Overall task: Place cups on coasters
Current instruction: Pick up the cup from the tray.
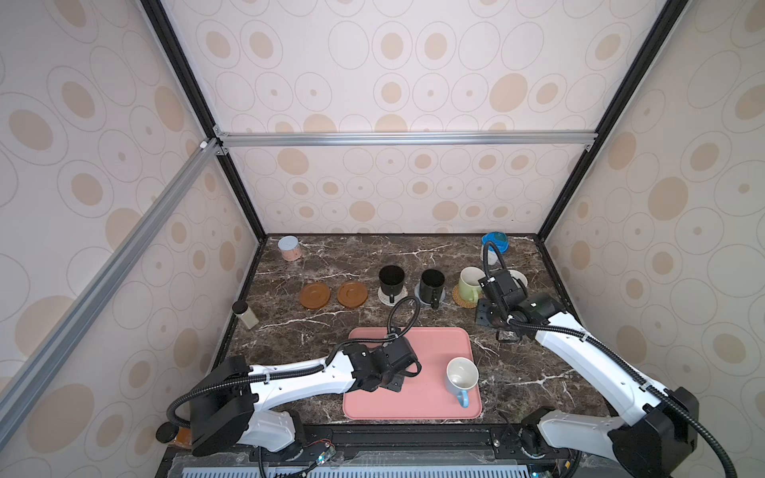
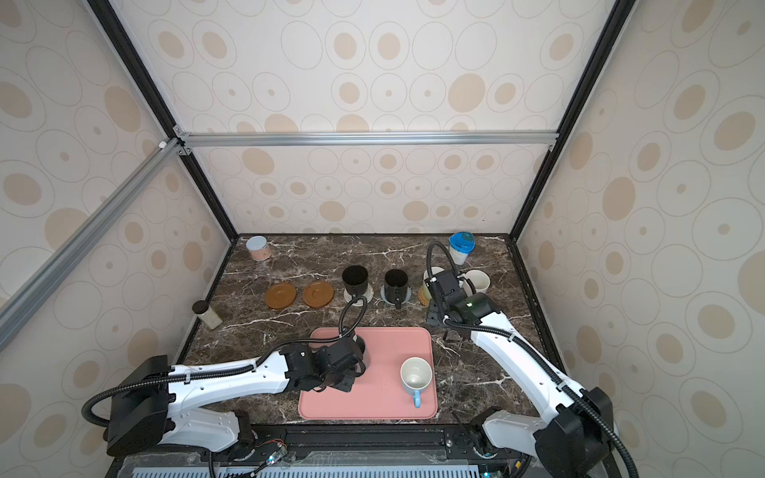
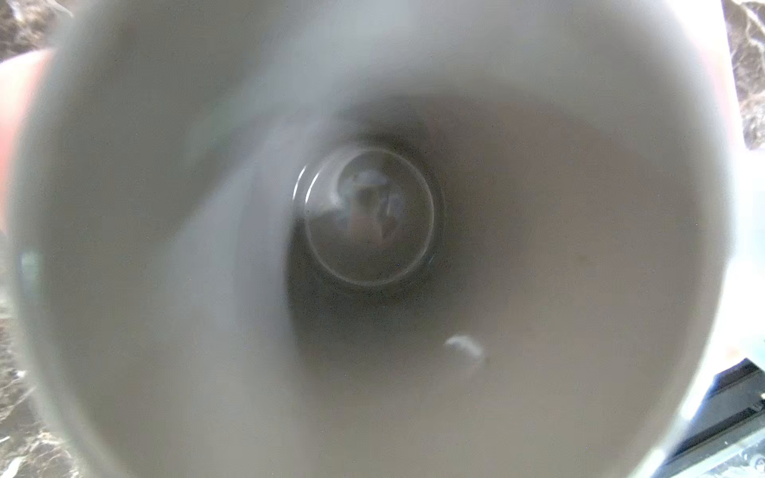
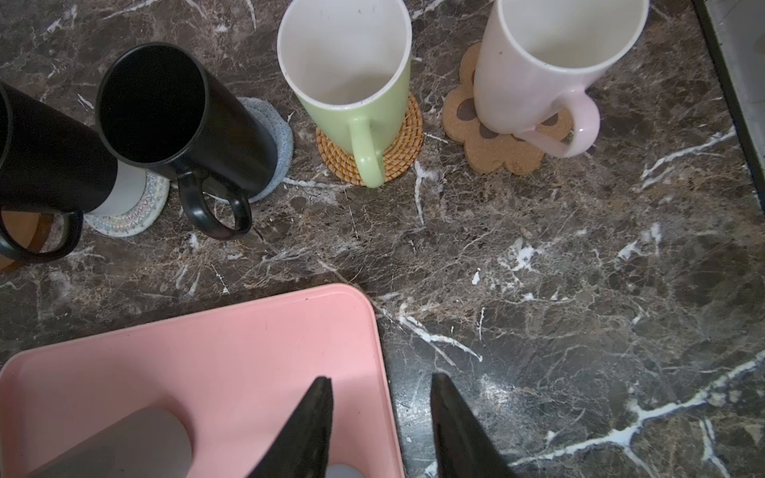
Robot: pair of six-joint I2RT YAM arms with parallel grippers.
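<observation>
Step in hand: the fifth cup is being taken up. The left claw (image 2: 352, 368) is hanging over the pink tray (image 1: 430, 397), its camera looking straight down into the grey mug (image 3: 538, 248).
Left claw: jaws are together, judged to be pinching the grey mug's wall, though the pinch itself is hiding from every view.
Right claw (image 4: 381, 378): jaws are standing apart and holding nothing, hovering by the tray's far right corner.
Grey mug: resting on or just above the tray's left part; cannot tell which.
White-and-blue mug (image 1: 461, 374): waiting upright on the tray's right part, toward the near edge of the worktop (image 1: 538, 372).
Cups seated, in a row toward the right edge:
- black mug (image 4: 41, 157) on whitish woven mat (image 4: 132, 211)
- second black mug (image 4: 165, 107) on blue-grey mat (image 4: 273, 136)
- light green mug (image 4: 352, 82) on rattan mat (image 4: 401, 153)
- white-pink mug (image 4: 538, 74) on paw mat (image 4: 496, 153)
Coasters free: two brown wooden discs (image 1: 315, 295) (image 1: 352, 294) are lying bare at the row's left end.
Next move: calling for a lift clear of the tray rim, a carry to a wooden disc, and an upright, centred set-down, avoiding the neighbouring black mug.
</observation>
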